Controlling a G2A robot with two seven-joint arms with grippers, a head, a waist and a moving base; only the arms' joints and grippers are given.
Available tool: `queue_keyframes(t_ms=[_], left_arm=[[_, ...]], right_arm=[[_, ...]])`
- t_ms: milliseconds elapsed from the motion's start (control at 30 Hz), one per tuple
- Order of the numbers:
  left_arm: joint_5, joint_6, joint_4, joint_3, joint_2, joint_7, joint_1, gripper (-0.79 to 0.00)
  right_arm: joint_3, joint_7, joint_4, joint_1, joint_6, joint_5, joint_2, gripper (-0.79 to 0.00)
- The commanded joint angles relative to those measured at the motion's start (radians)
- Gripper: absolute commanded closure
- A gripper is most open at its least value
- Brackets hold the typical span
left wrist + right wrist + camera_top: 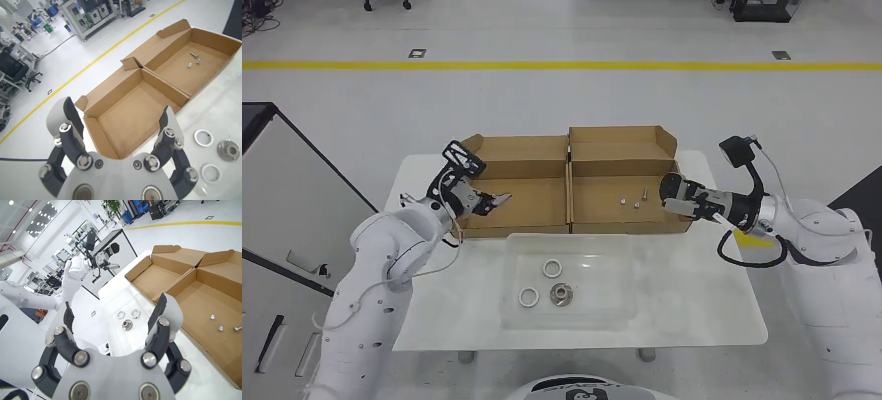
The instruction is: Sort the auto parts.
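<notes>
The left gripper (492, 200), jaws apart, hangs over the left brown cardboard box (527, 195). The right gripper (674, 196), likewise apart, sits at 3 o'clock of the right brown cardboard box (607, 180), which holds three small steel bolts (632, 201). Two silver metal rings (552, 268) and a flanged steel hub (561, 293) lie in the clear plastic tray (642, 300), at the left gripper's 5 o'clock. Best to descend vertically, straddling one ring's wall.

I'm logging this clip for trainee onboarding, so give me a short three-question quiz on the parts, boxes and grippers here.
1. True or false: the left gripper and right gripper are both shut.
2. How many small fasteners lie in the cardboard box nearest the right gripper?
3. The flanged hub lies: A in a box, B in the clear tray, C in a gripper.
Key: 1 false, both open; 2 three; 3 B.
</notes>
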Motion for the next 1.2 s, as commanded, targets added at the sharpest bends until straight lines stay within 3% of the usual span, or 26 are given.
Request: queue_keyframes(t_ms=[0, 433, 667, 1167], left_arm=[[0.032, -0.035, -0.018, 0.036, 0.001, -0.098, -0.037, -0.785], [-0.201, -0.169, -0.088, 0.200, 0.003, -0.471, -0.175, -0.785], [-0.251, -0.115, -0.078, 0.353, 0.034, -0.533, -0.252, -0.785], [-0.580, 0.052, -0.042, 0.651, 0.134, -0.700, -0.433, -0.785]], right_arm=[[0.000, 0.000, 0.000, 0.000, 0.000, 0.000, 0.000, -0.785], [0.000, 0.000, 0.000, 0.000, 0.000, 0.000, 0.000, -0.785], [0.000, 0.000, 0.000, 0.000, 0.000, 0.000, 0.000, -0.785], [0.000, 0.000, 0.000, 0.000, 0.000, 0.000, 0.000, -0.785]])
